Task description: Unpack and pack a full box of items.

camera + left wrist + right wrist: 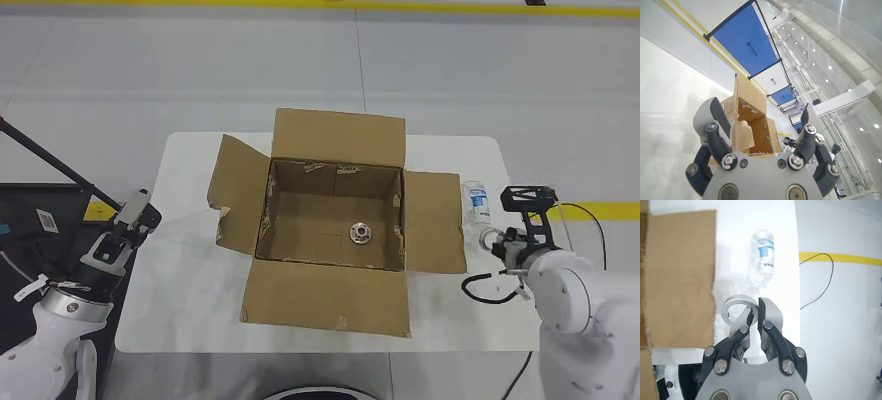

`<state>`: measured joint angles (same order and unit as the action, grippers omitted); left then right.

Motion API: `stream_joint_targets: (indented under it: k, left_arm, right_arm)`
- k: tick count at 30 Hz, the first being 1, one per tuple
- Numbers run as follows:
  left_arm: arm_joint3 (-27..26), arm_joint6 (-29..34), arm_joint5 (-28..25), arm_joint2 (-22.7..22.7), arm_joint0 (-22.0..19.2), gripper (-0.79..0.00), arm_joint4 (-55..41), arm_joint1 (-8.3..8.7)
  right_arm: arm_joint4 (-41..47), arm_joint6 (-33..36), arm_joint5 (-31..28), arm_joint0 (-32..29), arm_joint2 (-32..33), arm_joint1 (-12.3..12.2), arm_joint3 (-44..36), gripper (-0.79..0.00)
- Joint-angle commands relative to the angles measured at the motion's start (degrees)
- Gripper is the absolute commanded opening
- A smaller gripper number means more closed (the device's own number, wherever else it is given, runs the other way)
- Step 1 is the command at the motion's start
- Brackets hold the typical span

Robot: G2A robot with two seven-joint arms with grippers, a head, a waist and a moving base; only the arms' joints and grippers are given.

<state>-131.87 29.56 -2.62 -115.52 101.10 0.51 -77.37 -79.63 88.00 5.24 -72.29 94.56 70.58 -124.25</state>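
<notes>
Right of the box [435,225], the right gripper [755,311] is pinching a metal ring [724,313] by its rim, bottle [762,256] lying lengthwise just ahead; left gripper [761,108] is hanging wide open, empty.

A large industrial hall: yellow floor line [848,258], blue partition panels [745,45], round lights [830,67] under a high ceiling [829,22].

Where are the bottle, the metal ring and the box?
bottle [766,255], right wrist view, on its label.
metal ring [724,310], right wrist view, on its flat face.
box [310,225], top view, on its bare floor.
</notes>
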Motion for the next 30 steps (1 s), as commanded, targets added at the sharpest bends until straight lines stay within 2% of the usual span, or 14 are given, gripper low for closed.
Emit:
stream_joint_targets:
  k: [1,5,11,30]
  left_arm:
    - [0.0,0.0,0.0,0.0,0.0,0.000,0.0,0.00]
    - [0.0,0.0,0.0,0.0,0.0,0.000,0.0,0.00]
    - [0.0,0.0,0.0,0.0,0.0,0.000,0.0,0.00]
    - [0.0,0.0,0.0,0.0,0.0,0.000,0.0,0.00]
  right_arm:
    - [1.0,0.0,-0.2,-0.4,0.6,0.0,2.2,-0.785]
    - [4.8,-1.7,-0.7,-0.1,3.0,-0.2,10.4,-0.785]
    - [3.7,-4.9,-0.8,1.5,3.0,-0.4,20.1,-0.785]
    - [3.0,-6.5,-1.5,3.5,1.5,-0.9,28.3,-0.785]
